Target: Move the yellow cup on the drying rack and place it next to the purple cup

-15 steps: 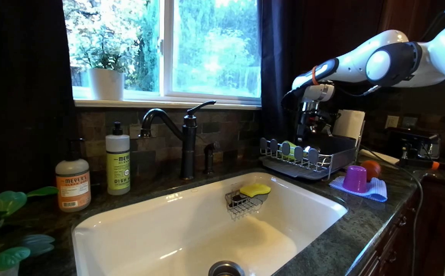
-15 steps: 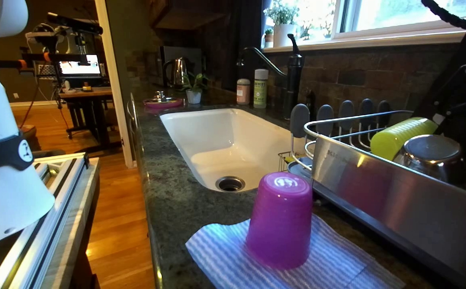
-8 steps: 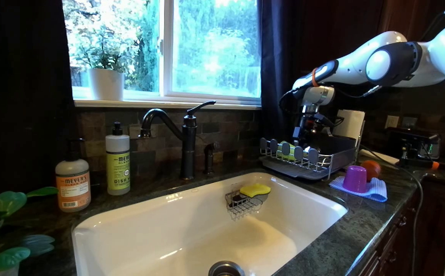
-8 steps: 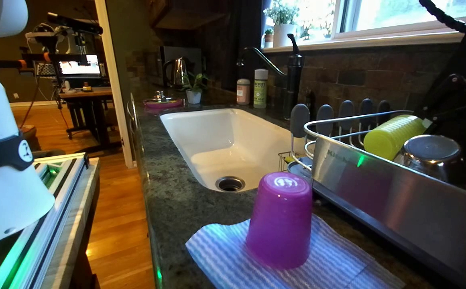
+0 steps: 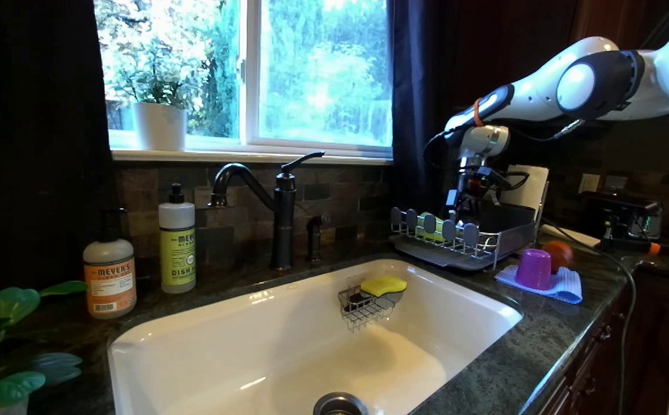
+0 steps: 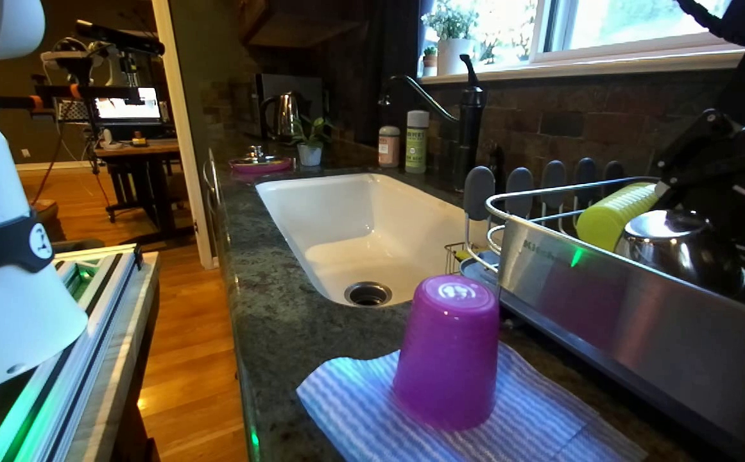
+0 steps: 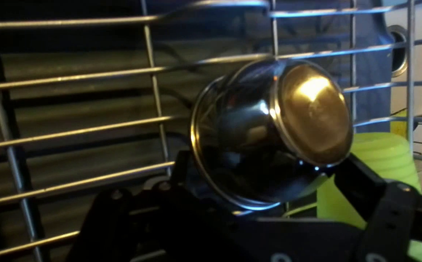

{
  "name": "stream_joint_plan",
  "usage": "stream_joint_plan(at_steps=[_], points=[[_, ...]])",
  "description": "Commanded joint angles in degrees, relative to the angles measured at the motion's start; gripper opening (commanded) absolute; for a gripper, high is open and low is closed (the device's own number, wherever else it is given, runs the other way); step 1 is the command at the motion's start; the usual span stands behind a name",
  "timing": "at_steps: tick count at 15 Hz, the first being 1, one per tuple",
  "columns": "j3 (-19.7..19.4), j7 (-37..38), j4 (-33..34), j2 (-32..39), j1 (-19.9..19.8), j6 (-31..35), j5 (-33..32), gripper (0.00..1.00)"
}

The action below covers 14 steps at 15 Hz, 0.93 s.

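The yellow cup [image 6: 609,217] lies on its side in the drying rack [image 6: 577,289], behind the rack's prongs in an exterior view [image 5: 431,227]. In the wrist view the cup [image 7: 389,156] is at the right, partly behind my right finger. My gripper [image 7: 265,160] is open, low in the rack. A shiny metal bowl [image 7: 240,120] lies tilted in front of and between the fingers; I cannot tell how firmly they touch it. The gripper also shows dark above the rack [image 5: 461,210]. The purple cup [image 6: 449,359] stands upside down on a striped cloth [image 6: 353,398].
The metal bowl sits right beside the yellow cup, also in an exterior view [image 6: 674,253]. The rack's steel side wall [image 6: 642,346] stands between the cup and the cloth. The white sink [image 5: 253,357] is beside the rack. A red-orange round thing [image 5: 559,255] is behind the purple cup.
My gripper has moved a little sideways in the rack. The yellow cup has shifted a little away along the rack, and the metal bowl has tilted and shifted the same way. The purple cup has not moved.
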Motion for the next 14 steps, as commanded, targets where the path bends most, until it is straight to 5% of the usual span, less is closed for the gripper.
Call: stream_joint_plan(at_steps=[1, 9, 10, 11, 14], points=[[0.5, 0.68, -5.06, -2.94, 0.05, -1.67, 1.39, 1.0], [2.86, -2.58, -7.64, -9.01, -1.18, -12.55, 5.34, 1.0], [2.88, -2.78, -7.69, -9.35, -1.16, -14.31, 5.52, 0.75], [2.84, -3.09, -7.73, -9.72, -1.08, -15.83, 5.53, 0.74], [2.53, -3.32, -8.07, -10.05, -0.66, -19.11, 4.7, 0.5]])
